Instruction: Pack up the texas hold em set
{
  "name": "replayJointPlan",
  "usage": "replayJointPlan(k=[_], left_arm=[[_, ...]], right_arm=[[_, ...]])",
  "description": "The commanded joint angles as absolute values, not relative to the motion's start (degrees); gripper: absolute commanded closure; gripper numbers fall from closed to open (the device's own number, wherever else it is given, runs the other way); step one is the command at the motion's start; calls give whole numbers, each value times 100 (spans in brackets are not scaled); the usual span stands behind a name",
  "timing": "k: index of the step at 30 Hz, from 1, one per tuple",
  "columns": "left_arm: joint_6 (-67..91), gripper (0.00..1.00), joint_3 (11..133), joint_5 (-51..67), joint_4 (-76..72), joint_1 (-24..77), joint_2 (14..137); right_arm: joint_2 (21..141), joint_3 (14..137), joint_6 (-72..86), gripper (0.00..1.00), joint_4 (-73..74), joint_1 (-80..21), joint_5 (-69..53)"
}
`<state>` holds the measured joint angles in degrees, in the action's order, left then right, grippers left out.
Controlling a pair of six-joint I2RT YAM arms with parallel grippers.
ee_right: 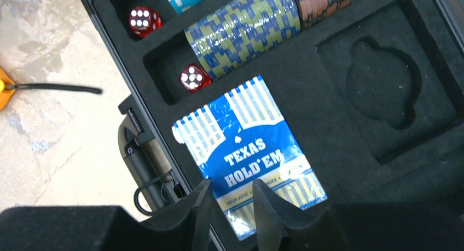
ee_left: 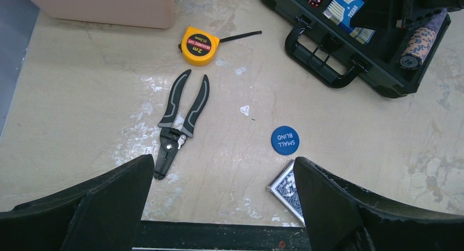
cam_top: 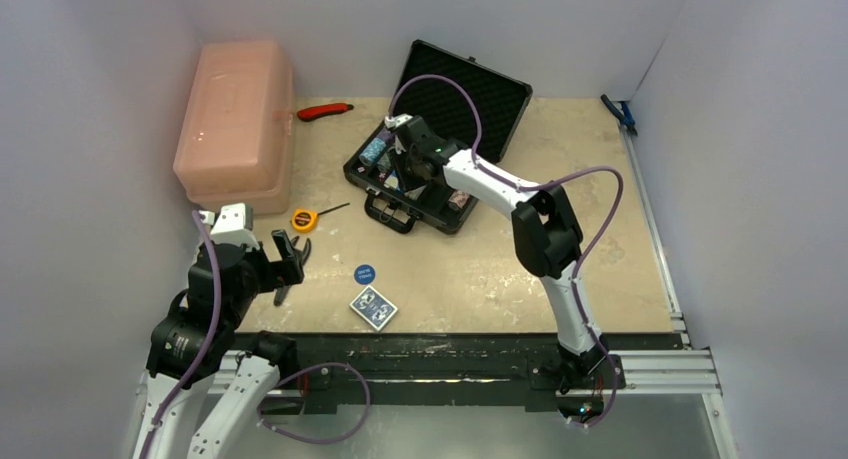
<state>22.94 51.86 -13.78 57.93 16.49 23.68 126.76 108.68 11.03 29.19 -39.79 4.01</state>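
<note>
The black case (cam_top: 372,176) lies open at the table's middle back, lid (cam_top: 465,89) raised. My right gripper (ee_right: 227,203) hovers just over the blue-white Texas Hold'em card box (ee_right: 249,147) lying in the foam. Its jaws are narrowly apart with nothing between them. Chip stacks (ee_right: 246,29) and two red dice (ee_right: 192,77) fill the slots beside it, and a round recess (ee_right: 383,81) is bare. A blue "small blind" disc (ee_left: 285,140) and a blue-backed card deck (ee_left: 282,186) lie on the table. My left gripper (ee_left: 224,177) is open and empty, high near the front edge, with the deck by its right finger.
A yellow tape measure (ee_left: 198,44) and grey-handled pliers (ee_left: 178,120) lie left of the disc. The pink plastic box (cam_top: 237,119) stands at back left, a red knife (cam_top: 325,110) beside it. Blue-handled pliers (cam_top: 620,112) lie at back right. The case handle (ee_left: 323,65) faces front.
</note>
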Motion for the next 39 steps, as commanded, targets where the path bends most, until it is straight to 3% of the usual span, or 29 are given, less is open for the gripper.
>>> replayJointPlan(k=[1, 24, 27, 34, 39], left_arm=[[2213, 0, 5309, -1349, 5660, 1600, 2317], [2229, 0, 5302, -1354, 5669, 1600, 2224], [2241, 0, 5317, -1356, 5682, 1600, 2247], [2350, 0, 5350, -1626, 5765, 1600, 2252], [2366, 0, 5353, -1652, 5782, 1600, 2241]], right_arm=[[12227, 11151, 938, 62, 3296, -3972, 573], [12637, 10145, 656, 55, 3212, -3967, 658], [12472, 10250, 529, 49, 3291, -3976, 429], [11809, 9970, 475, 19, 3211, -4166, 62], [11424, 9702, 490, 7, 3227, -4428, 18]])
